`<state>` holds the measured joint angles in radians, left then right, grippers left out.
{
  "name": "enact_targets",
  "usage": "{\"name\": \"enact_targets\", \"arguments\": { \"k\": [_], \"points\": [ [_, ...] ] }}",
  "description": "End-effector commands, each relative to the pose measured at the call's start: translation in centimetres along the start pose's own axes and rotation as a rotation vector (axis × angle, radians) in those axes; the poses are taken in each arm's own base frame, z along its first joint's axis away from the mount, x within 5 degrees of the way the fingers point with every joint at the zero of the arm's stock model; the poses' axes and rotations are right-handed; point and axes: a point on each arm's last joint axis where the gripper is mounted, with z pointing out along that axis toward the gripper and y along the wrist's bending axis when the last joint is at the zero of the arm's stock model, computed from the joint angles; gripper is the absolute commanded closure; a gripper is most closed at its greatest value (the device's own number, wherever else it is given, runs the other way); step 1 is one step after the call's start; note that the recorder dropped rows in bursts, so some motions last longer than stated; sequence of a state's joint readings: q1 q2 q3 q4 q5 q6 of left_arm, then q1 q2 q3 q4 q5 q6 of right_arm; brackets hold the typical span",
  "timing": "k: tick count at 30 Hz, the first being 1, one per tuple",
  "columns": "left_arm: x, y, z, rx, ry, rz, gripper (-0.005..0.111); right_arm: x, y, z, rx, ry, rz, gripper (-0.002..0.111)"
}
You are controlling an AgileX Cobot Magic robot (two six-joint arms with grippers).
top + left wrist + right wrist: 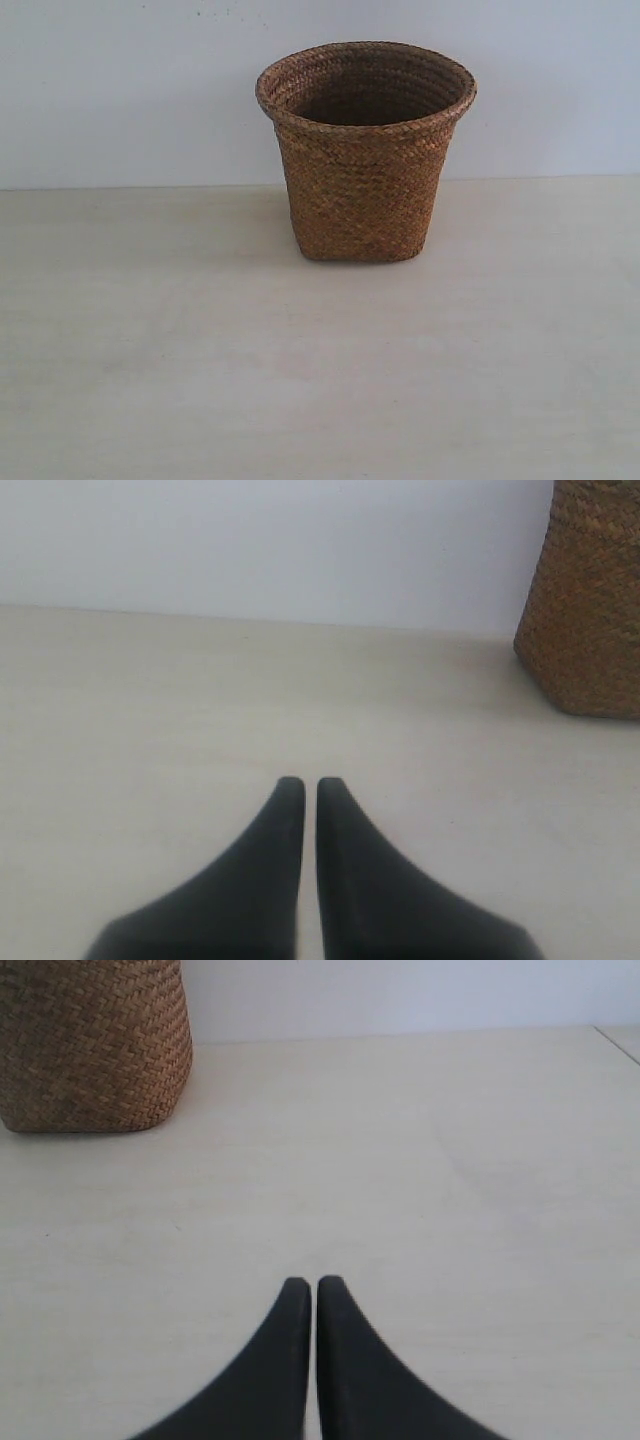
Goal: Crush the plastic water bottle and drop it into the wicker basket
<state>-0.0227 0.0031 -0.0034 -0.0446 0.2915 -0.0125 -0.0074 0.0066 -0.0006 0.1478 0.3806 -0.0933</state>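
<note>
The brown wicker basket [365,150] stands upright at the back middle of the table, its inside dark. The plastic water bottle shows in no view. My left gripper [310,783] hangs well above bare table, shut with nothing between its black fingers; the wicker basket [590,610] is off to one side, well apart from it. My right gripper [314,1282] is likewise shut and empty, with the wicker basket [95,1045] far ahead on the other side. Neither gripper appears in the exterior view.
A pale wooden table [320,380] spreads around the basket, with a plain white wall [120,90] behind it. In the right wrist view a table edge [618,1045] shows at the far corner.
</note>
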Motion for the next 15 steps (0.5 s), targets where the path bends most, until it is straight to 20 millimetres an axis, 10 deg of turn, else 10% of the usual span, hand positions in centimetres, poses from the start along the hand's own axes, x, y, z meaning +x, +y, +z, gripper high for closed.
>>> {"name": "enact_targets", "arguments": {
  "k": [1,15],
  "points": [
    [0.1,-0.01,0.01,0.0,0.0,-0.005,0.103,0.0,0.02,-0.04,-0.005,-0.005,0.005,0.108],
    [0.1,-0.01,0.01,0.0,0.0,-0.005,0.103,0.03,0.1,-0.05,-0.022,-0.002,0.008,0.108]
  ]
}}
